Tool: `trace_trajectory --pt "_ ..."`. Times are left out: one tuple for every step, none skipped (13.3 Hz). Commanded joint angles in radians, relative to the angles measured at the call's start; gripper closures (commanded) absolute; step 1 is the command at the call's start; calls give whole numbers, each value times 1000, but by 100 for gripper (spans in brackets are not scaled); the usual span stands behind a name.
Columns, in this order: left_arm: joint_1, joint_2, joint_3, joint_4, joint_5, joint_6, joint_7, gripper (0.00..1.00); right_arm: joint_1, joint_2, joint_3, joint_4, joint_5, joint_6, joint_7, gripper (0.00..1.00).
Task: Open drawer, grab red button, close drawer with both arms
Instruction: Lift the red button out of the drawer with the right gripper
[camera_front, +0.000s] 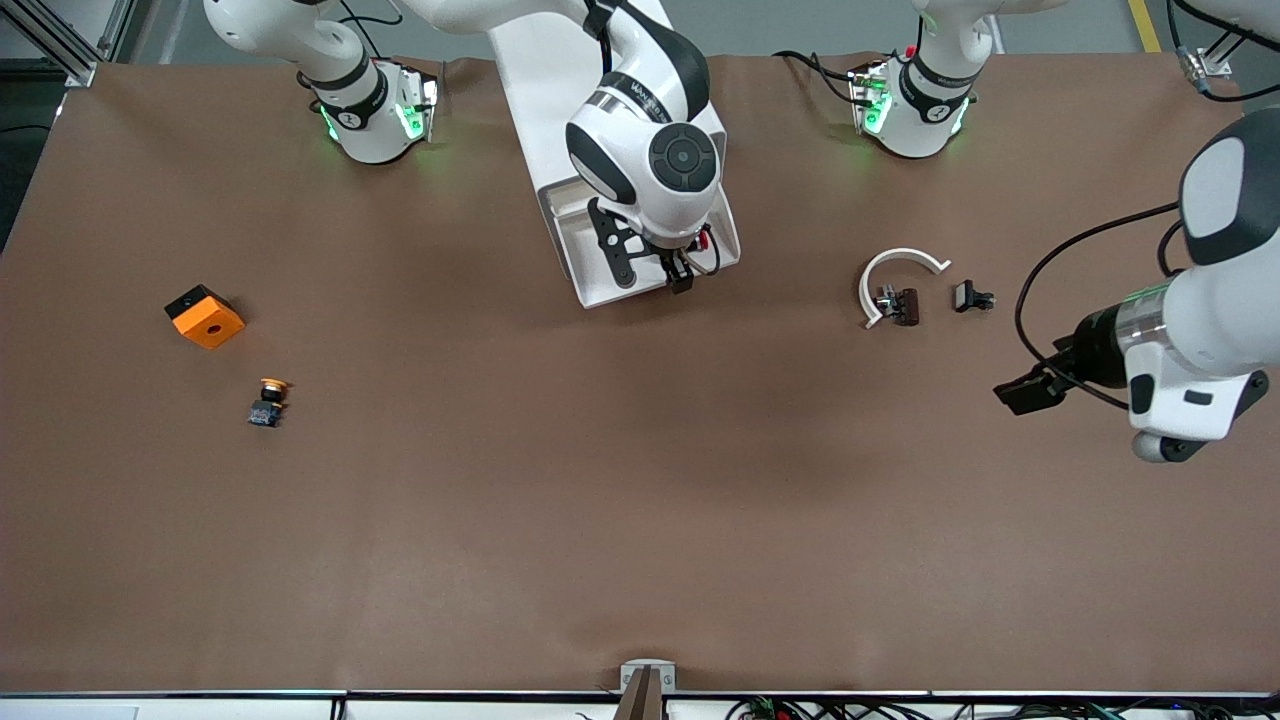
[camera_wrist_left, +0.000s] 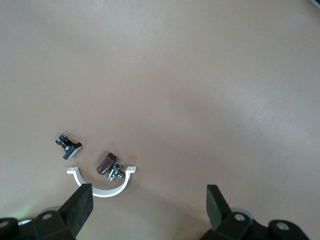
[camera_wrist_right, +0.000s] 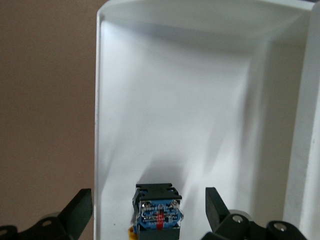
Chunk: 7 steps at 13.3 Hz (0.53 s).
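Fingers of right gripper spread wide, straddling the button in open drawer, top-center of front view. Left gripper also open, over bare table at right edge.

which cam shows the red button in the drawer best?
Right wrist view: the button lies in the open white drawer between the open right gripper fingers. Front view shows only a red speck under the arm. Left wrist view: none.

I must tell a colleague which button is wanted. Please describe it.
Find the open white drawer mid-table between the arm bases. The button lies inside, between the open right gripper's fingers. Its body is black and blue; the yellow-capped button lies on the table.
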Motion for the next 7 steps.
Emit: trace_trajectory --pt "4 -54 -1 -37 24 0 82 0 24 22 -8 28 -3 2 5 8" --pt "4 -61 -1 -37 42 0 100 0 24 22 -8 28 -3 11 3 18" --pt "2 -71 -2 -40 62 0 114 0 25 22 -8 26 -3 23 3 31" --pt "2 -76 -4 -40 71 0 126 0 30 22 -8 28 -3 35 3 43" --pt "2 -79 -7 -40 71 -2 148 0 32 22 -8 26 -2 52 3 53" --pt "4 -90 -7 -43 71 -2 180 0 33 22 -8 26 -2 72 5 60" --pt "4 -99 -4 -53 73 -2 212 0 38 24 -8 26 -2 82 5 65"
